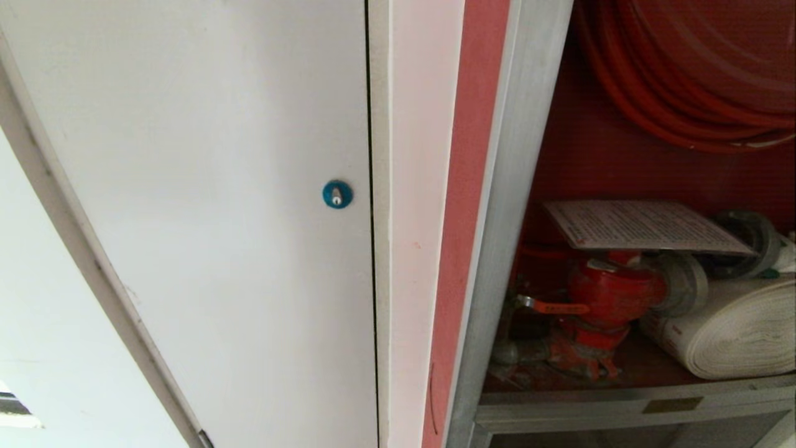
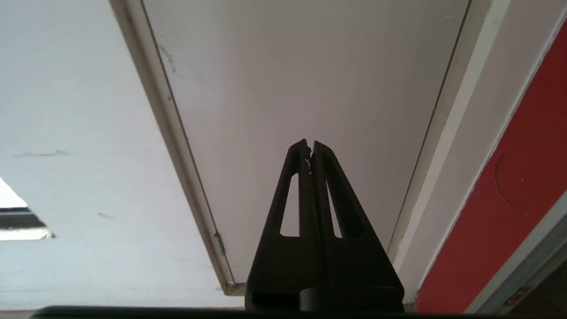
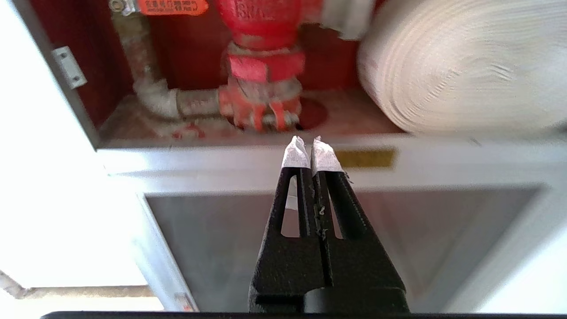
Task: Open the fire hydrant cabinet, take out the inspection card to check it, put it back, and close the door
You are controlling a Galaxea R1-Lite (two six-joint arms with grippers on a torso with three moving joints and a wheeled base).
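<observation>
I see the fire hydrant cabinet (image 1: 516, 186) open beside a white door (image 1: 217, 186), the inspection card (image 1: 640, 225) apparently resting on the red valve (image 1: 612, 292). Both my left gripper (image 2: 309, 144) and right gripper (image 3: 309, 141) are closed, holding nothing.

A building corridor: fire hydrant cabinet (image 1: 516, 205) set beside a white door (image 1: 205, 205).

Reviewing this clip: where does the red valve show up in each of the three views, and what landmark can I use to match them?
Head view: red valve at lower right, inside the fire hydrant cabinet, under the inspection card.
Left wrist view: not in it; only the white door and the cabinet's red edge.
Right wrist view: at top centre, beyond the shut right gripper.
Shared landmark: white rolled hose beside the valve.
</observation>
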